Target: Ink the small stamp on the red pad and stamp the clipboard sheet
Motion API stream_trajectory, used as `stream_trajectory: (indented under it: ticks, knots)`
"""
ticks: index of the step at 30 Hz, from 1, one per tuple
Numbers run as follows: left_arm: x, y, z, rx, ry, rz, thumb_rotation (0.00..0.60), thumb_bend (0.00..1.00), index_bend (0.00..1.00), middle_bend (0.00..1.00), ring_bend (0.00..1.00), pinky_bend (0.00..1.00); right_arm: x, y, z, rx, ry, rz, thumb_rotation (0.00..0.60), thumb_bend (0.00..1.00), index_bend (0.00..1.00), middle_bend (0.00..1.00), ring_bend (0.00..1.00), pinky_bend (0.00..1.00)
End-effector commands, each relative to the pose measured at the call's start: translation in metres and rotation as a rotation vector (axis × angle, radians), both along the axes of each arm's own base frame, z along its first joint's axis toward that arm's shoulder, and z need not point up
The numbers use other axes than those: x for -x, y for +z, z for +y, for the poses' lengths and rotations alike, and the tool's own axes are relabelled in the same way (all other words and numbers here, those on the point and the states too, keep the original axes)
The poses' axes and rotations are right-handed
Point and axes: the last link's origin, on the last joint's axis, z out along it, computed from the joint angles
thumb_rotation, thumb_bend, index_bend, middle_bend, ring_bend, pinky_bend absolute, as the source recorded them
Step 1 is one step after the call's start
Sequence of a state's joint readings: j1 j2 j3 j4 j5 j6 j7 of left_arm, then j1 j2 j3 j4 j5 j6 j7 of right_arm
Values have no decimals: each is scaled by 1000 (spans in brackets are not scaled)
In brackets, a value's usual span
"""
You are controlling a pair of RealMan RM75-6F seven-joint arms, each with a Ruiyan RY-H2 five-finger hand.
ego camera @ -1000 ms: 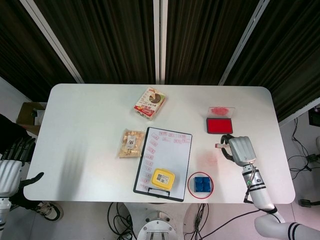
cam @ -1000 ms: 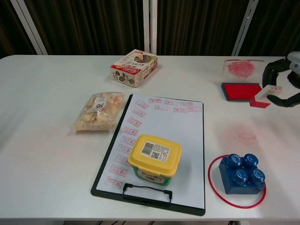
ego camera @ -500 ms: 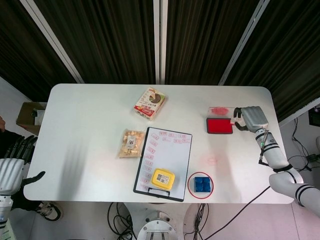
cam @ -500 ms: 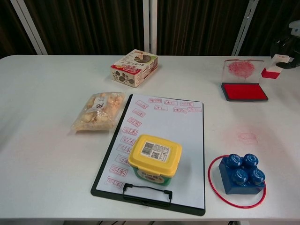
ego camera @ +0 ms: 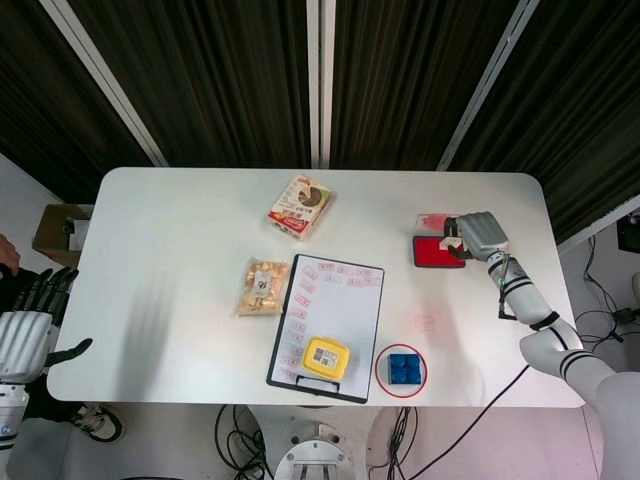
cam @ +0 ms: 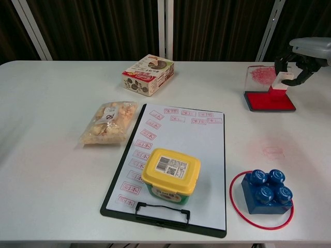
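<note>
My right hand (ego camera: 478, 236) (cam: 300, 59) holds the small stamp (cam: 282, 81) (ego camera: 449, 244), a white block with a red base. It hangs over the red ink pad (cam: 270, 101) (ego camera: 436, 254) at the table's far right, its base at the pad's surface. The pad's clear lid (cam: 261, 76) lies open behind it, smeared red. The clipboard (cam: 170, 168) (ego camera: 330, 320) lies mid-table, its white sheet carrying several red stamp marks along the top and left. My left hand (ego camera: 22, 330) is open off the table's left edge, in the head view only.
A yellow-lidded tub (cam: 170, 174) stands on the clipboard's lower part. A blue block (cam: 266, 192) inside a red ring sits right of it. A snack bag (cam: 108, 123) and a red-and-white box (cam: 148, 74) lie to the left and behind. Faint red smudges (cam: 272, 151) mark the table.
My right hand carried the stamp from above the table near the smudges, up past the pad's right end, then left and down onto the red pad. The left hand barely shifted.
</note>
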State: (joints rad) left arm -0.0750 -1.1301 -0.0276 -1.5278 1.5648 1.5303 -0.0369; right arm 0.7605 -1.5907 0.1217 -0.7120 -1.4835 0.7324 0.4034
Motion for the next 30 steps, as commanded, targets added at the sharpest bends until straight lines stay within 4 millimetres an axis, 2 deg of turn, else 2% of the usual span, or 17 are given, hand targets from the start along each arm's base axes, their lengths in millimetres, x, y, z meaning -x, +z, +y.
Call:
stream_trajectory:
  ticks: [1,12,30]
  knots:
    - [0,1,0,-2,0,-1,600,0,66,66,51,160,-2,-8,-2,-14,0,22,600,425,889,790,910,1000]
    - [4,0,-1,0,9,-13,600,0,66,66,51,160,-2,-21,-1,-7,11,105,600,434,896,793,909,1000]
    - [7,-1,-1,1,12,-17,600,0,66,66,51,160,1,-36,1,-11,-27,136,600,441,920,808,909,1000]
